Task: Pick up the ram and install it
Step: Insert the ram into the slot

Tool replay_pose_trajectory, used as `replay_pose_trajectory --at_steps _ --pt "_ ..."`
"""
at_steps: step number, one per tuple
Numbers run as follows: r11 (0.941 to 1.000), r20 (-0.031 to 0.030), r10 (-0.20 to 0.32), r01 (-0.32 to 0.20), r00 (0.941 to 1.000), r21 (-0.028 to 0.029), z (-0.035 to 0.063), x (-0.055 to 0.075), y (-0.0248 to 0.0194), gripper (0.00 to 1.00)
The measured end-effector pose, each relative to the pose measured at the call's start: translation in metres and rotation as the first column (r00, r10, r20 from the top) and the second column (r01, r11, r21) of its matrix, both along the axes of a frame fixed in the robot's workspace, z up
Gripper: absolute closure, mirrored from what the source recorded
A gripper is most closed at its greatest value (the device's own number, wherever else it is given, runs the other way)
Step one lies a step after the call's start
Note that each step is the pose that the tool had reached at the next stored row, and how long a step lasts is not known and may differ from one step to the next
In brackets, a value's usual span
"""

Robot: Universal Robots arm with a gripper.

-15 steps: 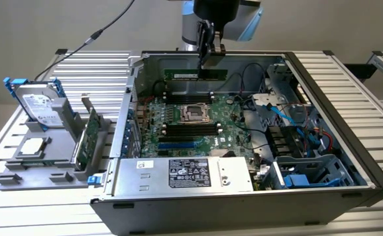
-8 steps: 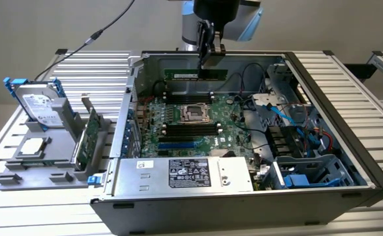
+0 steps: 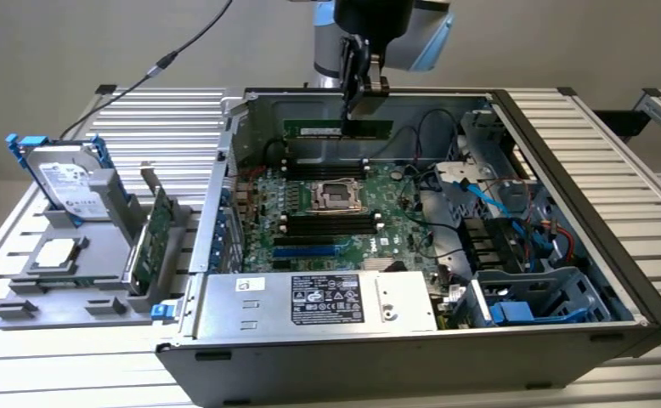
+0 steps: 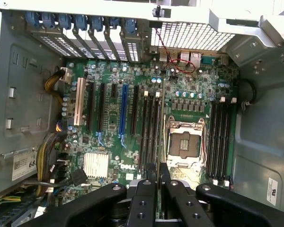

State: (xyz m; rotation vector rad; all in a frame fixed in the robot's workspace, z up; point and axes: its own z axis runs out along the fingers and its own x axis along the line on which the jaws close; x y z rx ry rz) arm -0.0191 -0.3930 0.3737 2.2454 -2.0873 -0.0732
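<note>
My fingers (image 3: 354, 98) are pinching the ram (image 3: 328, 130) by its upper edge and holding it level above the open computer case (image 3: 585, 195), close to the far wall. The stick hangs clear over the far memory slots (image 3: 313, 161), just beyond the processor socket (image 3: 336, 194) on the motherboard (image 3: 393, 229), not yet seated. To the left, outside the case, a hard drive (image 3: 64, 183) stands in a grey holder (image 3: 36, 293) on the tabletop (image 3: 161, 119).
</note>
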Motion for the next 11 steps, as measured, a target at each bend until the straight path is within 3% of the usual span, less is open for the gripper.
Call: replay_pose_trajectory --at_steps 5,11 --pt "1.0 0.0002 0.0 0.0 1.0 -0.0004 -0.009 -0.007 0.0037 0.86" --pt "1.0 0.0003 0.0 0.0 1.0 -0.0004 -0.0198 -0.007 0.0038 0.86"
